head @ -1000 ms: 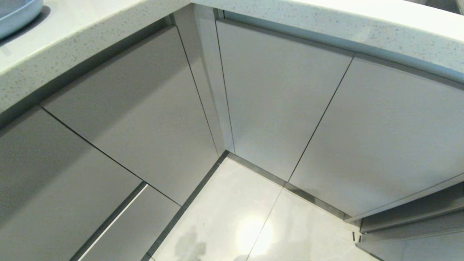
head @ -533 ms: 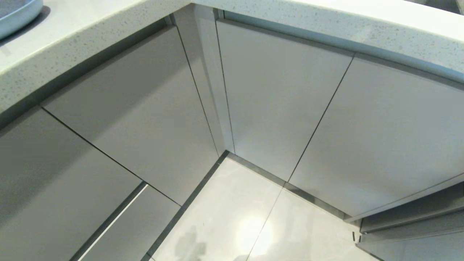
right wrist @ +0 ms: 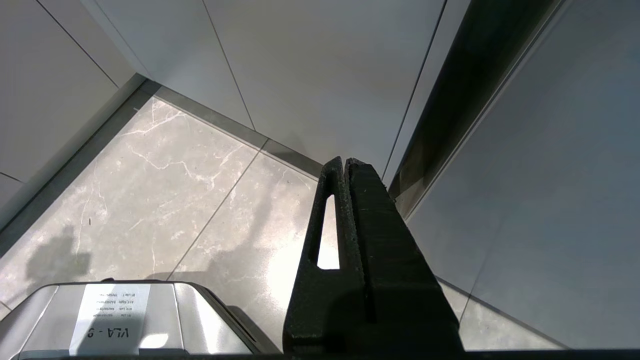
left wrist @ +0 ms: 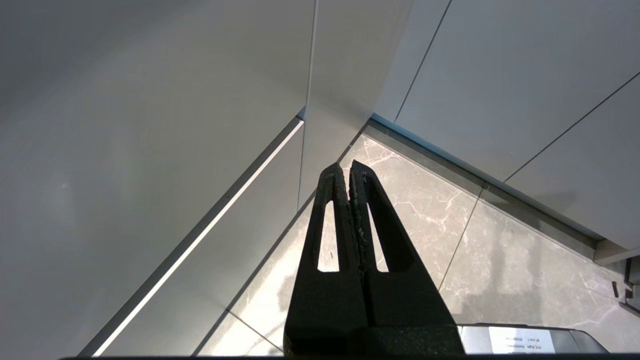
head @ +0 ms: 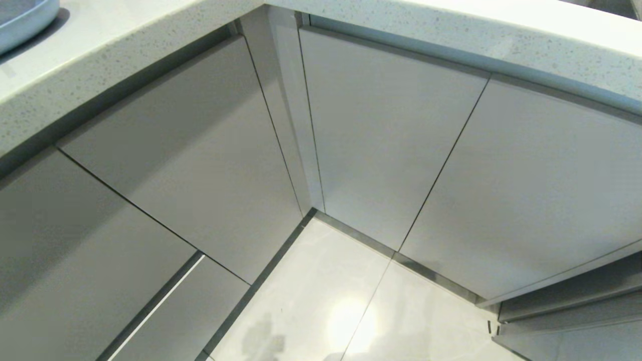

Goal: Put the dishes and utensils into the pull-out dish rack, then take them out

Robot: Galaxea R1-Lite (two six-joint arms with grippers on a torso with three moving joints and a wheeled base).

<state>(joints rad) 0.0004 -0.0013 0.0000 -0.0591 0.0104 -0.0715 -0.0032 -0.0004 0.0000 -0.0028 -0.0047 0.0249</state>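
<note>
Only "VLA" legible on label — both tools closed, empty.

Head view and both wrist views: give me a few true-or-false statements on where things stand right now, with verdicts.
1. The left end effector is shut and holds nothing. True.
2. The right end effector grips a spoon. False: it is shut and empty, hanging above the floor tiles.
3. A pale blue plate lies on the countertop at the head view's upper left edge. True.
4. The pull-out dish rack stands open with dishes in it. False: only grey cabinet fronts show; no wire basket is in view.
5. Both arms reach into the head view. False: neither arm shows there.
</note>
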